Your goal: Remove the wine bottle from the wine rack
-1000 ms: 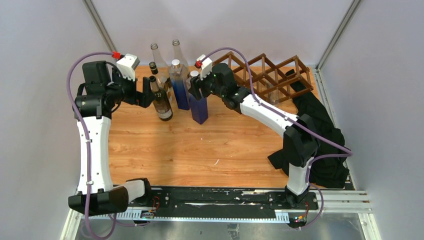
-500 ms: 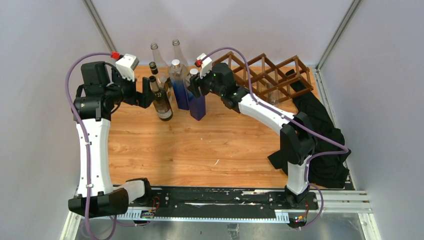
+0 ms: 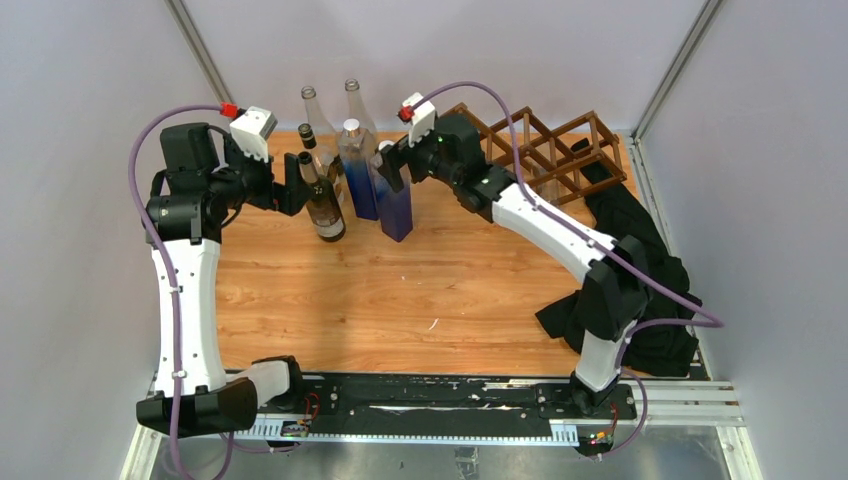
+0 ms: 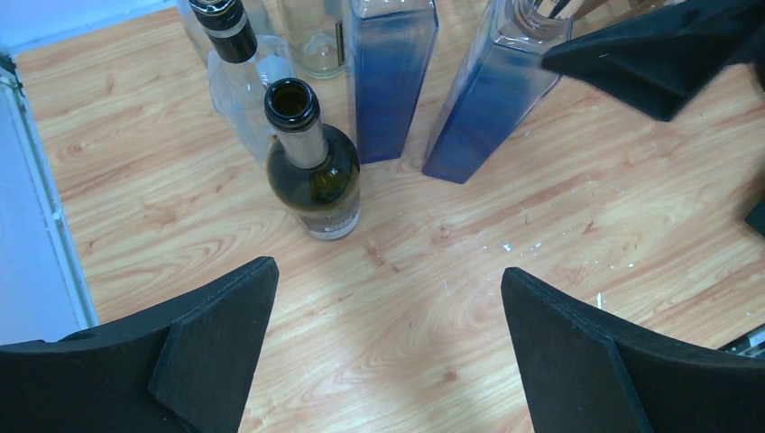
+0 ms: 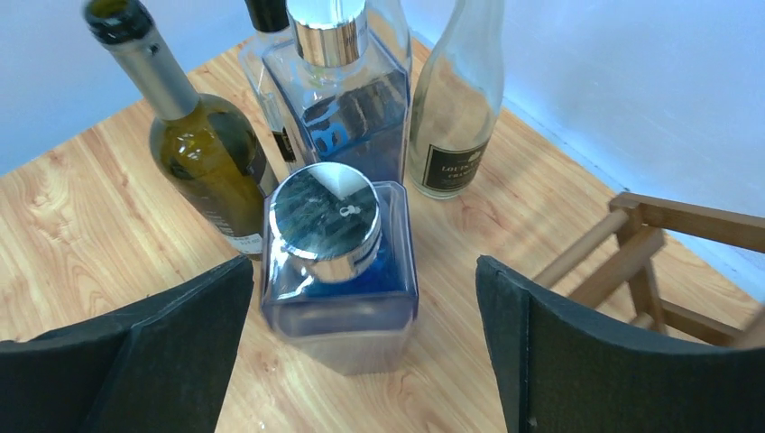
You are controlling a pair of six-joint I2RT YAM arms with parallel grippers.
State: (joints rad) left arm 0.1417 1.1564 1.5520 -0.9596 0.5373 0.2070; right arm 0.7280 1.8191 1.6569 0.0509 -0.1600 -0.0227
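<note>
We log the right gripper (image 5: 363,271) spread wide and empty, straddling the upright blue bottle (image 5: 325,216), which stands on the table (image 3: 400,290) at the rack's (image 3: 545,150) 9 o'clock; left gripper (image 4: 388,275) likewise wide, empty.

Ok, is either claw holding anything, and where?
Nothing is held. The right claw stands open astride the blue square bottle without gripping it; the left claw is open and empty.
</note>
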